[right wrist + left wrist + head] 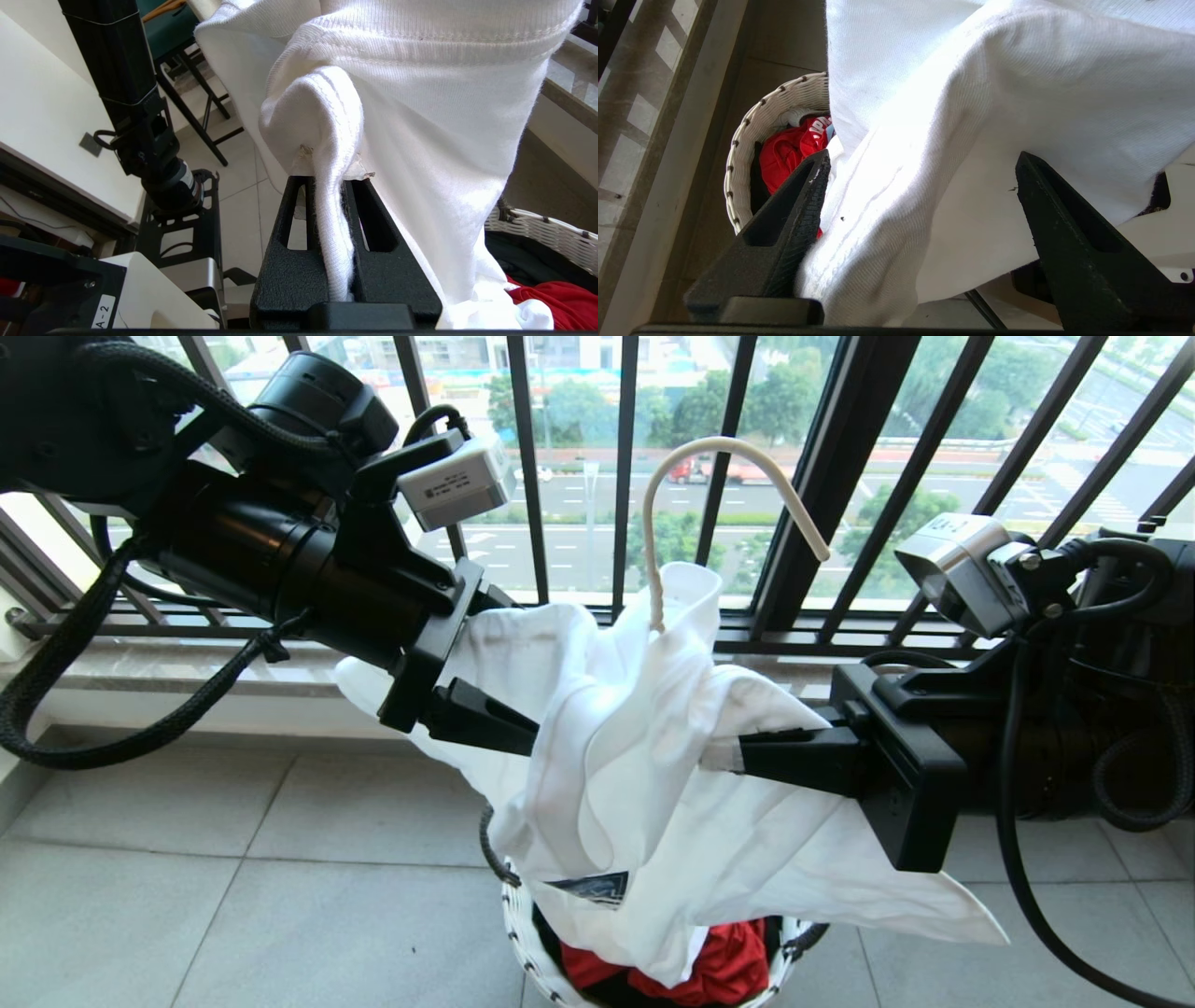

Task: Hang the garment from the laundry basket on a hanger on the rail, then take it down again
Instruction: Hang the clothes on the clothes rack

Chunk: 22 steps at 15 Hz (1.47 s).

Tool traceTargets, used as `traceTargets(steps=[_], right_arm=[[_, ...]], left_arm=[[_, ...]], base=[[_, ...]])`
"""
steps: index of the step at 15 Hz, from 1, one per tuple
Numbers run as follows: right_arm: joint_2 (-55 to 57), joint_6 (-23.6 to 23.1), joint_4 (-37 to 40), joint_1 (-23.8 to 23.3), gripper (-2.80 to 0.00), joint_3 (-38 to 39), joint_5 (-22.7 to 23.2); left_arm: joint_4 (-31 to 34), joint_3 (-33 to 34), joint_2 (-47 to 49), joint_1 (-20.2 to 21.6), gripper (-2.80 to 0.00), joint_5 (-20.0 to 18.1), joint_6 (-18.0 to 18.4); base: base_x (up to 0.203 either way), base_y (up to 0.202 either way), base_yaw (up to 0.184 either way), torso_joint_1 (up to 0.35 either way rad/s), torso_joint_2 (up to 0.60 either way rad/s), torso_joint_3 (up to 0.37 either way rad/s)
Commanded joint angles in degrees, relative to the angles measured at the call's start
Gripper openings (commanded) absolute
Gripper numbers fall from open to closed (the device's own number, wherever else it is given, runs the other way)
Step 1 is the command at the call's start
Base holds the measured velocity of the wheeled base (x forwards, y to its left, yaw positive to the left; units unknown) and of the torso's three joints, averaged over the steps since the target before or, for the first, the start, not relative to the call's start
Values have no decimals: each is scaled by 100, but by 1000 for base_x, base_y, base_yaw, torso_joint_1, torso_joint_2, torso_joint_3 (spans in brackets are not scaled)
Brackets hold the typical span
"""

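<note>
Nearest, low in the head view, the basket [523, 933] sits on the floor tiles with a red garment [738, 971] inside, and the shirt [635, 775] droops into it, its dark print [593, 887] just above the rim. The shirt is on the hanger [728, 476], whose hook pokes up out of the collar, free of any rail.

Risks, as I judge them: the whole load hangs from one pinch, so a slack fold could slide out and drop shirt and hanger into the basket. The trailing hem could also catch on the rim or drag the red garment up.

The right hand [334, 186] is clenched on a hemmed fold of the shirt, and the hanger wire may lie inside it. The left hand [920, 182] is still wide open but closing, cloth draped between its fingers [803, 205] and brushing them, gripping nothing.

Beyond stand the black window bars [527, 467]; no rail shows.
</note>
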Motion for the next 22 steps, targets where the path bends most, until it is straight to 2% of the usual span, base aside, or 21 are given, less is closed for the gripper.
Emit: traceTargets(steps=[1,17,18,19,20,22], right_arm=[[-7,0,-24,2,-280,-6,26],[-7,-35,-33,-7,-280,2,9],[3,-29,-35,-7,-70,-5,9],[28,-26,-33,-7,0,-15,7],[28,-26,-33,-7,0,-15,0],[37,-26,-33,-25,0,-24,-9]], left_arm=[[43,0,17,-5,-280,-31,20],[36,131,-140,-137,-280,-64,37],[11,139,-116,-131,-280,-132,11],[-7,144,-91,-128,-280,-292,-3],[-17,156,-87,-119,-280,-494,-13],[-106,201,-106,-93,-280,-593,-42]], base=[[0,0,0,0,0,0],[0,0,0,0,0,0],[0,0,0,0,0,0],[0,0,0,0,0,0],[0,0,0,0,0,0],[0,0,0,0,0,0]])
